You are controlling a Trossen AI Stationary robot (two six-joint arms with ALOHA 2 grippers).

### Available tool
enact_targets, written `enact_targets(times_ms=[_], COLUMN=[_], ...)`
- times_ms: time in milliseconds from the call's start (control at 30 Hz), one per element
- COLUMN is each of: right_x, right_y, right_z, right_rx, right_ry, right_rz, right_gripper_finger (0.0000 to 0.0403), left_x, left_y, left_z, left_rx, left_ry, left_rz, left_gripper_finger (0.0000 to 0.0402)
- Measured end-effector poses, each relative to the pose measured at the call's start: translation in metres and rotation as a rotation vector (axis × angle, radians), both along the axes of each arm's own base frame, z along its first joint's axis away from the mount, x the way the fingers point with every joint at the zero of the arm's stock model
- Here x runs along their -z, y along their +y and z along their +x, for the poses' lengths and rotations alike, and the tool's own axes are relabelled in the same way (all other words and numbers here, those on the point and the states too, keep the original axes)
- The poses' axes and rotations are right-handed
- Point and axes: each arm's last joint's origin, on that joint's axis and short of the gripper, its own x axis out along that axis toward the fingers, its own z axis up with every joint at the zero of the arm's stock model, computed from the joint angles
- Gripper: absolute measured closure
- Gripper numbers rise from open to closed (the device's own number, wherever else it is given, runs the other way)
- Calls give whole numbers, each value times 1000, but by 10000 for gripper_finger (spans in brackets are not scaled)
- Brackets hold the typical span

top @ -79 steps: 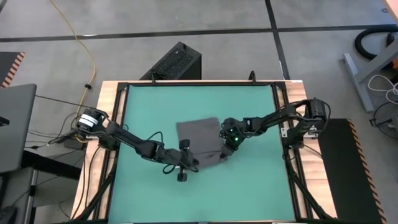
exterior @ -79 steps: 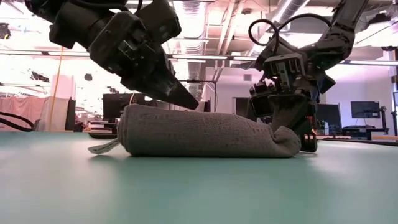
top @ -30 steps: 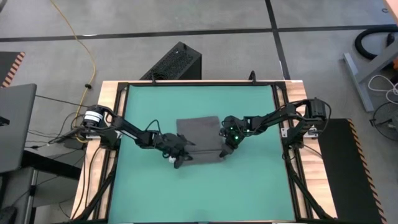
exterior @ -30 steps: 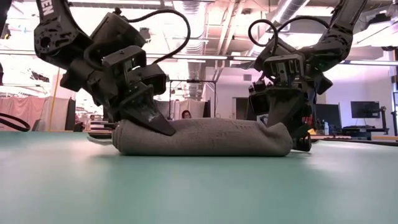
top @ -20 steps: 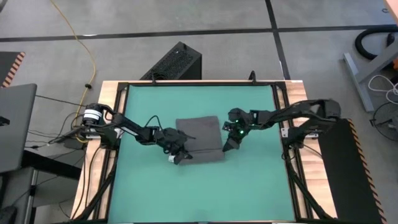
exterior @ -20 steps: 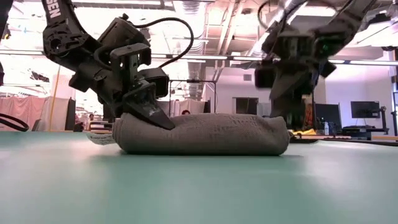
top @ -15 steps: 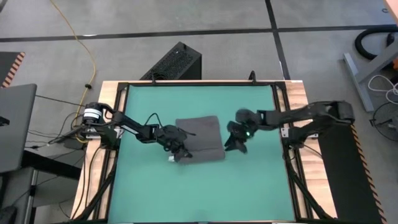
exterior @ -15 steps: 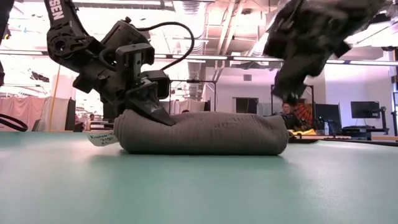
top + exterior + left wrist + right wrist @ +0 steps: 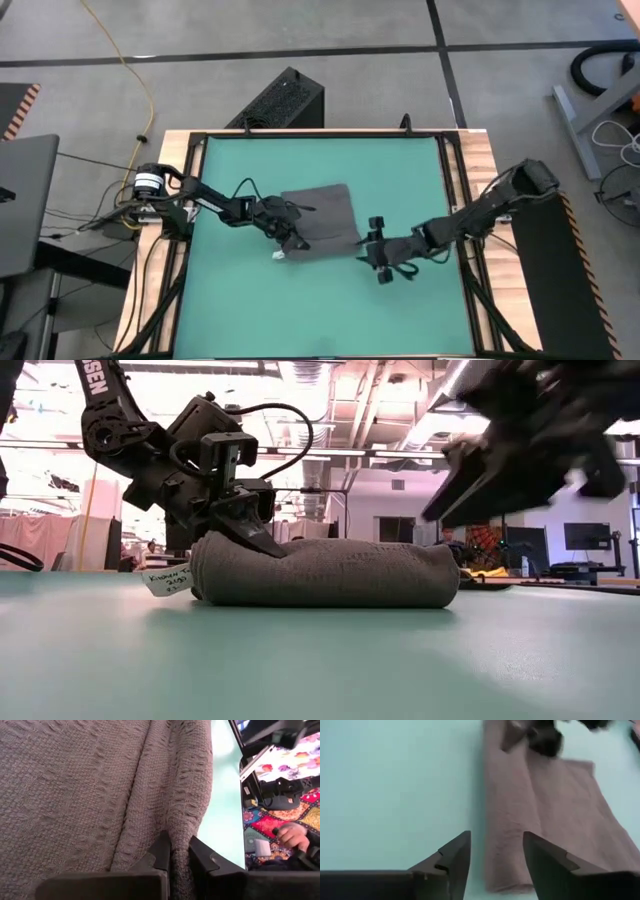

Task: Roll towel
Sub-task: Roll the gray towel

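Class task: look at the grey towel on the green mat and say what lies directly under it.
The towel rests directly on the green mat. The white tag sticks out at one end. The left gripper pinches a fold. Anything under the towel is hidden.

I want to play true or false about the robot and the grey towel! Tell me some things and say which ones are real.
1. The left gripper is pinching a fold of the towel. True.
2. The right gripper is holding the towel too. False: it is off the towel, over the bare green mat, with open jaws.
3. The towel is spread out flat and wide. False: it is partly rolled into a thick bundle.
4. A small white tag sticks out at the towel's end near the left gripper. True.
5. The towel hangs off the table. False: it lies on the mat.
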Motion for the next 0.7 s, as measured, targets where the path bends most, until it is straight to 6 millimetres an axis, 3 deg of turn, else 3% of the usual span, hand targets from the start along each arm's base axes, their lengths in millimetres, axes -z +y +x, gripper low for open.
enact_targets(times_ms=[233,400,500,667,700], right_x=[26,39,45,45,45], right_y=[-17,-27,-33,-45,-47], right_z=[15,24,28,32,32], right_rx=[89,71,58,8,-5], right_ry=[58,85,93,122,129], right_rz=[-40,-68,-34,155,205], right_gripper_finger=[156,165,214,360,368], left_x=[0,0,0,0,0], left_y=[0,-1,-1,-2,-1], left_z=[0,0,0,-1,-2], left_rx=[-8,2,20,86,108], left_ry=[-3,-11,-17,-35,-40], left_rz=[-2,4,17,42,38], left_gripper_finger=[389,386,370,327,320])
